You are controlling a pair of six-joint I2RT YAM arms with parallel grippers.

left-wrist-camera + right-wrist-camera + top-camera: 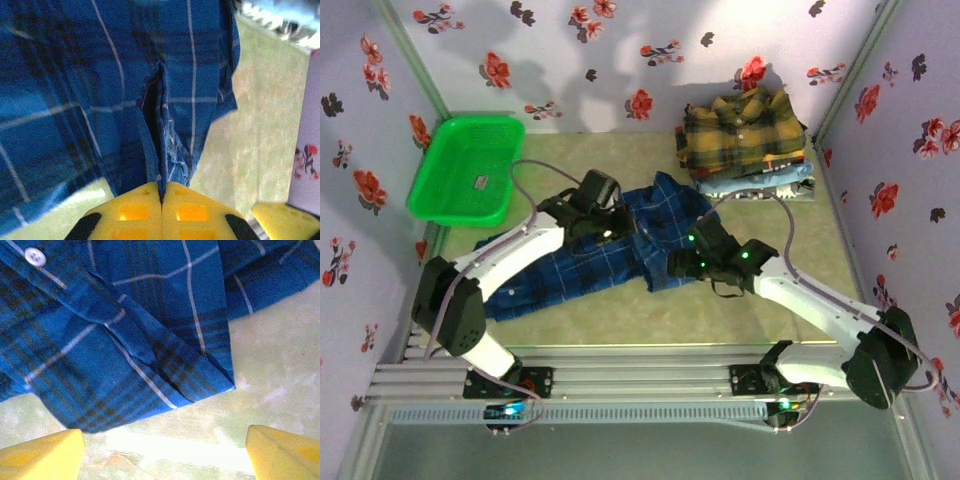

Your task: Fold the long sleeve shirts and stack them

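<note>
The dark blue plaid shirt [582, 270] lies spread on the table [620, 330] between your two arms. Its long axis runs on a diagonal from near-left to far-right, toward the folded pile where the mustard-yellow plaid shirt [745, 125] sits on top of the light blue shirts [775, 180]. Your left gripper [161, 200] has its fingers pressed together on a raised ridge of the blue cloth, around the middle of the garment — the fabric runs straight into the seam between the pads. Your right gripper [162, 455] is spread wide with nothing in it, low over the table. The shirt's edge, with a folded corner, lies just ahead of it — beyond the fingertips, not between them. So the right arm is the nearer one to that free edge. The coming move looks like a short advance onto the cloth before closing, with the left pinch carrying the cloth it holds.
</note>
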